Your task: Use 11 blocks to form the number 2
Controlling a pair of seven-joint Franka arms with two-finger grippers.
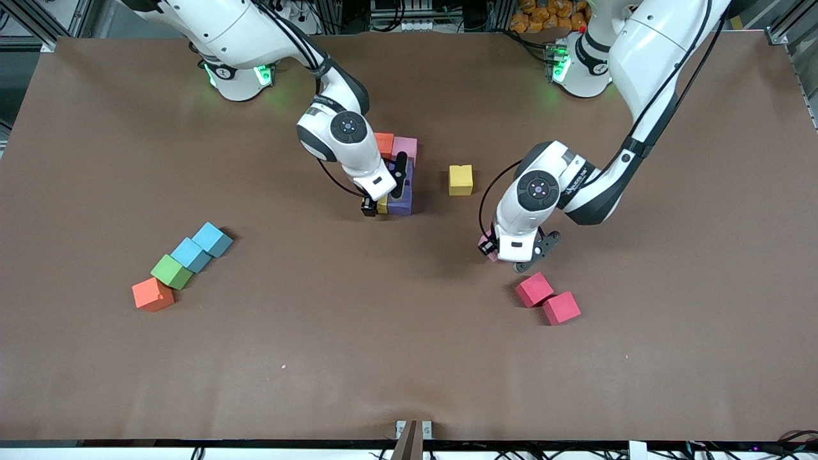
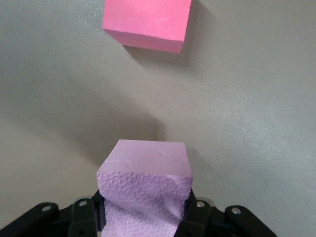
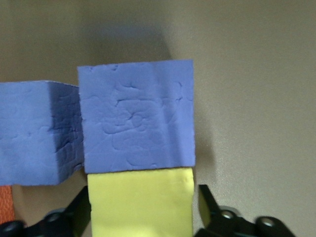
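Observation:
My right gripper (image 1: 377,208) (image 3: 143,210) is down at the block cluster mid-table, open around a yellow block (image 1: 382,206) (image 3: 139,202). A gap shows at one finger (image 3: 210,207). That yellow block touches a purple block (image 1: 401,195) (image 3: 136,116), on its side toward the left arm's end. A second purple block (image 3: 34,133) adjoins it. An orange block (image 1: 383,144) and a pink block (image 1: 405,148) lie farther from the front camera. My left gripper (image 1: 491,248) (image 2: 143,212) is shut on a pale pink block (image 2: 143,192), above the table by two red blocks (image 1: 534,289) (image 1: 561,307).
Another yellow block (image 1: 460,179) stands alone between the two grippers. Toward the right arm's end lies a diagonal row: two light blue blocks (image 1: 211,239) (image 1: 190,253), a green cube (image 1: 171,271) and an orange block (image 1: 153,294). One red block (image 2: 146,22) shows in the left wrist view.

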